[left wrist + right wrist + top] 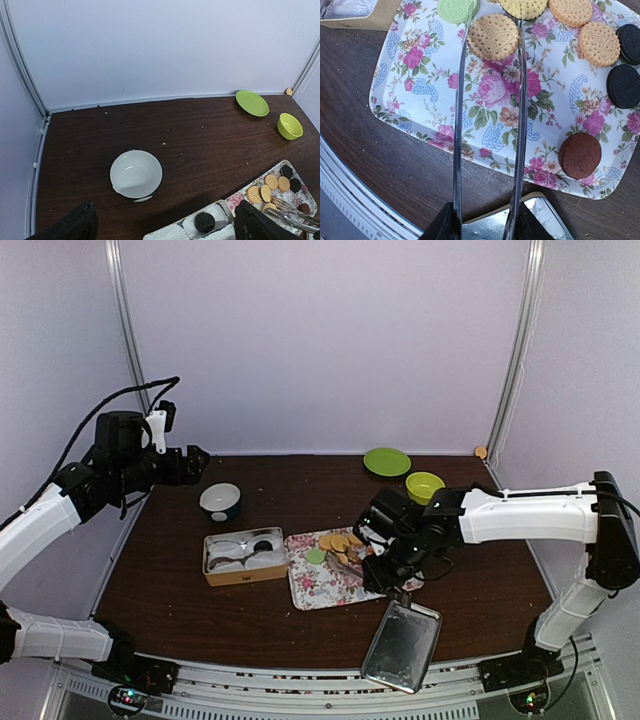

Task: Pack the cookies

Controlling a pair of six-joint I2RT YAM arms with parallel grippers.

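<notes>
Now the right hand (482, 227) is clenched on a pair of tongs (459, 125), one black finger (442, 225) outside each metal blade, and the blades reach forward over the floral tray (415, 95). Their tips stand either side of a yellow cookie (493, 36) that lies flat on the tray; whether they already pinch its rim is hard to say from the wrist view. The other cookies (599, 44) lie on the same tray: a green cookie (457, 9) just left of the tongs, more yellow ones along the far edge, two black cookies (623, 86) at the right side, and a dark red cookie (580, 156) alone near the tray's near right corner. The tray sits in the middle of the tabletop (300, 490), touching or just beside a cardboard box (245, 576) on its left that holds white paper cups (232, 558); one cup carries what looks like a black cookie (204, 221). A metal lid (402, 645) lies askew at the near edge, just beside the tray. The left hand (197, 462) hangs released and empty above the far left of the tabletop, its fingers (75, 225) spread wide, with a white bowl (136, 174) below it. A green plate (386, 461) and a lime bowl (424, 485) stand near each other at the far right, well apart from the tray.
</notes>
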